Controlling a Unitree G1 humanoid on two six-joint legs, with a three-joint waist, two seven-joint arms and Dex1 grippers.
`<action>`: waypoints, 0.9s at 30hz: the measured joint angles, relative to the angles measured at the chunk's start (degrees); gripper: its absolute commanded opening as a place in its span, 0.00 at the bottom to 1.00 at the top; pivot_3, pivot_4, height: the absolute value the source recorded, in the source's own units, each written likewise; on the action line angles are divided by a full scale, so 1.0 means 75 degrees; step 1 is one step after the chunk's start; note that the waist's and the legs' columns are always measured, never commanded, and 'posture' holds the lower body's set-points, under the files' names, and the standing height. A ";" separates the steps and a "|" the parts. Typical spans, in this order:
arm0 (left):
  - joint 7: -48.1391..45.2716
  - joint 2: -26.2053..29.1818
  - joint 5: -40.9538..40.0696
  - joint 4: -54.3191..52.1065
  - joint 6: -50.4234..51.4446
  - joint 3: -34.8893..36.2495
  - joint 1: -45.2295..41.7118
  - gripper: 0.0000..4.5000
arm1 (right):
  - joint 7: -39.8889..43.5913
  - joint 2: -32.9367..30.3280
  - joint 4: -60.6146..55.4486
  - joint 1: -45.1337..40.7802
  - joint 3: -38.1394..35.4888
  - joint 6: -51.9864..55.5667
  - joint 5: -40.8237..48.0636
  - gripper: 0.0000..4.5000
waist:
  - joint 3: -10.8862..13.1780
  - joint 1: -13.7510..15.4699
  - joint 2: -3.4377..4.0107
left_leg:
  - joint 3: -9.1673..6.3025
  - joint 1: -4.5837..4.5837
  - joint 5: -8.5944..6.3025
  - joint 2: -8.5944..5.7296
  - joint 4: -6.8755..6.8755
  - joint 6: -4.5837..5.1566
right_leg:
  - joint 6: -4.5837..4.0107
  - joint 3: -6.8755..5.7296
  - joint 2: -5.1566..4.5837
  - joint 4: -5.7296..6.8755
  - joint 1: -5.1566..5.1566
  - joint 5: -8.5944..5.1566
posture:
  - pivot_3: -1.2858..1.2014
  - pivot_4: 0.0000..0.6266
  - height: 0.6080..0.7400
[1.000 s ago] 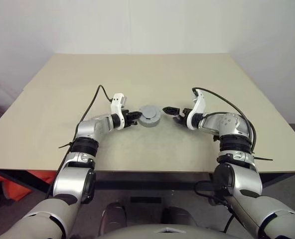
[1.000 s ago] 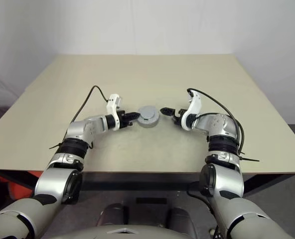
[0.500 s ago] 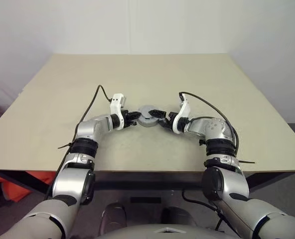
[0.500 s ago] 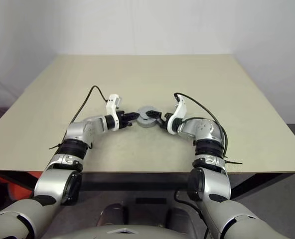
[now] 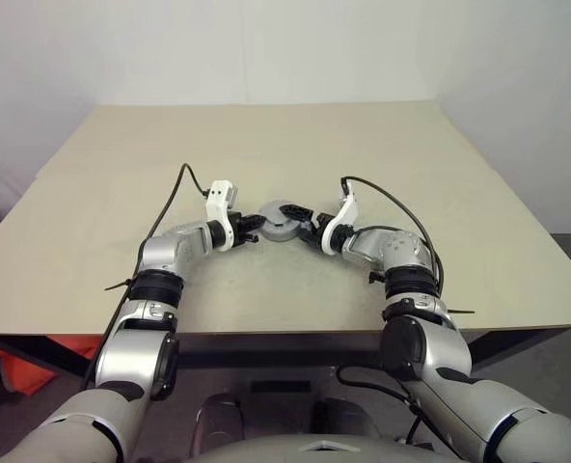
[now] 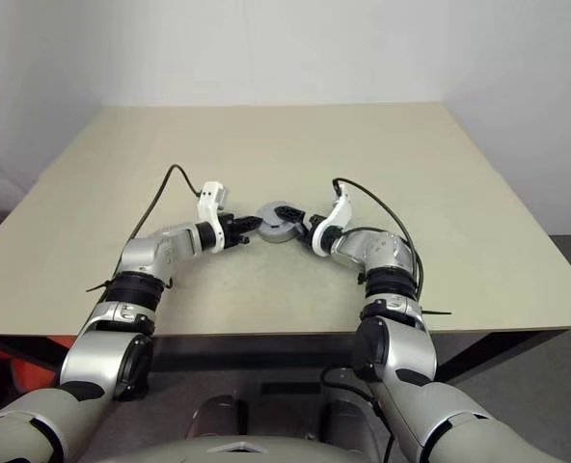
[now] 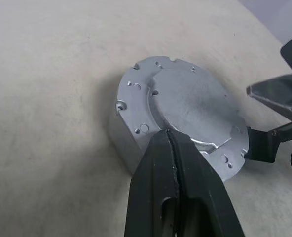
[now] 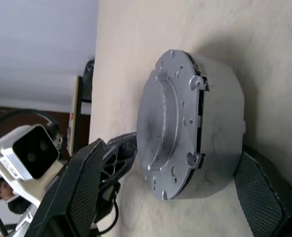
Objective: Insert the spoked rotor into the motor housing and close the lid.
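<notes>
A plain matte beige table (image 5: 102,193) stands before a bare white wall. At its middle sits the motor housing (image 8: 220,123), a dull grey cylinder capped by the notched lid (image 7: 185,103). The left gripper (image 7: 171,140), pinched together, touches the lid's edge; the right gripper (image 8: 170,197) straddles the housing, spread wide.

The motor housing (image 8: 220,123) stood near the middle of the desk (image 5: 285,145), with the lid (image 7: 190,106) seated on top of it. The left gripper (image 5: 253,223) lay just to its left, tips at the lid's edge. The right gripper (image 5: 303,224) lay to its right, its fingers (image 8: 262,202) on either side of the housing.
</notes>
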 measured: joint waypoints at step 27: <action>0.0042 0.0098 0.0162 0.0012 -0.0143 0.0056 0.0043 0.00 | -0.0131 0.0178 -0.0055 -0.0129 0.0227 -0.0702 -0.0051 0.38 | 0.0001 0.0023 0.0001 | 0.0005 0.0005 0.0002 -0.0001 -0.0019 -0.0004 | -0.0010 -0.0001 0.0000 -0.0003 -0.0002 -0.0007 | 0.52 0.00 1.00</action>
